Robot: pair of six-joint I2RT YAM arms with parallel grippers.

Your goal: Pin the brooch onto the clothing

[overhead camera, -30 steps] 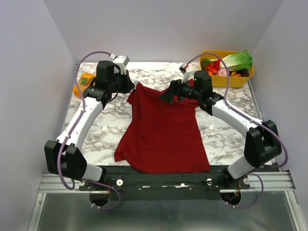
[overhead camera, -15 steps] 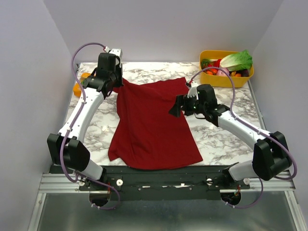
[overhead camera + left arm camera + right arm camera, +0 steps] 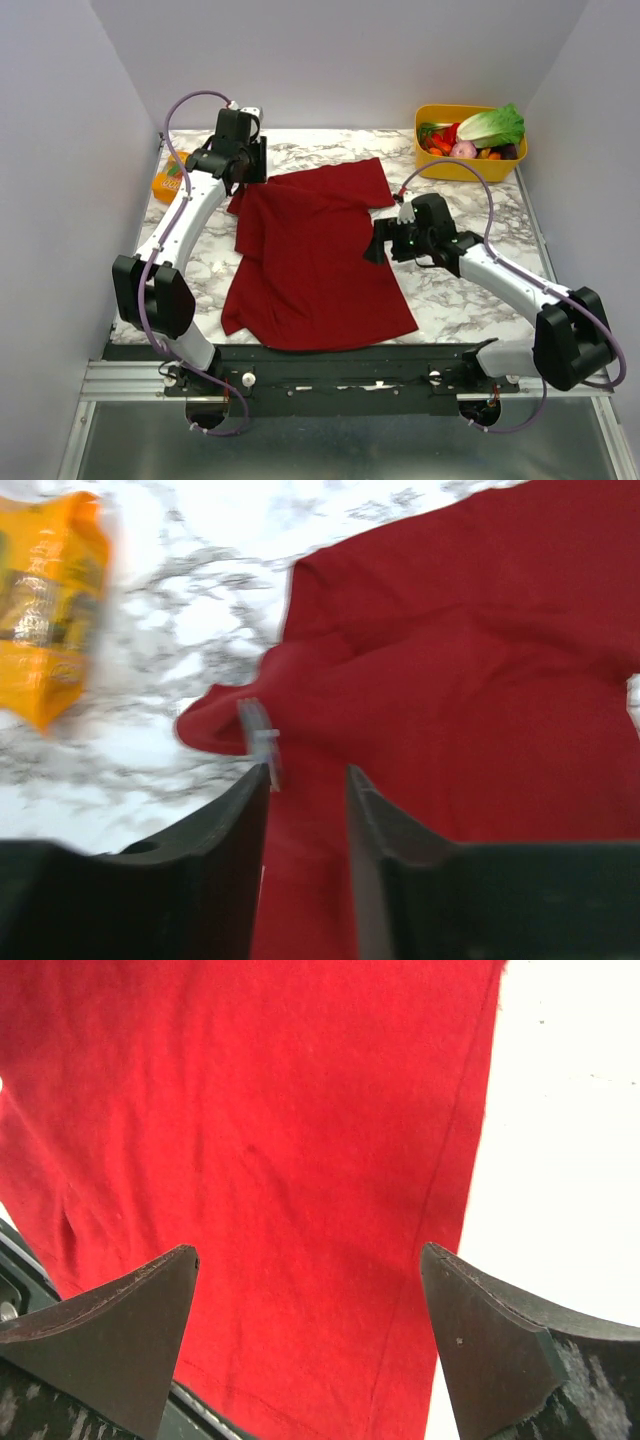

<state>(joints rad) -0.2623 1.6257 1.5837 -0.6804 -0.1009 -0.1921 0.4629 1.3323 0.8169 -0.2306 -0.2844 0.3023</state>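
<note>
The clothing [image 3: 315,250], a dark red T-shirt, lies spread on the marble table, crumpled at its far left shoulder. The small silvery brooch [image 3: 260,735] shows in the left wrist view. My left gripper [image 3: 249,178] hovers over that shoulder. Its jaws [image 3: 308,780] stand a little apart, with fabric [image 3: 450,680] showing below the gap. My right gripper [image 3: 377,248] hangs wide open over the shirt's right edge. Nothing sits between the fingers of the right gripper [image 3: 310,1255], and red cloth [image 3: 250,1110] lies beneath it. The brooch is at the left gripper's fingertip, against the shirt.
A yellow basket [image 3: 447,168] of vegetables stands at the far right corner. An orange packet [image 3: 167,182] lies at the far left, seen also as an orange packet [image 3: 45,600] beside the shirt. White walls enclose the table. A black rail [image 3: 330,362] runs along the near edge.
The shirt, held up a second ago, now lies on the table. The left jaws have parted and let go of the shoulder. The right arm has drawn back toward the near right.
</note>
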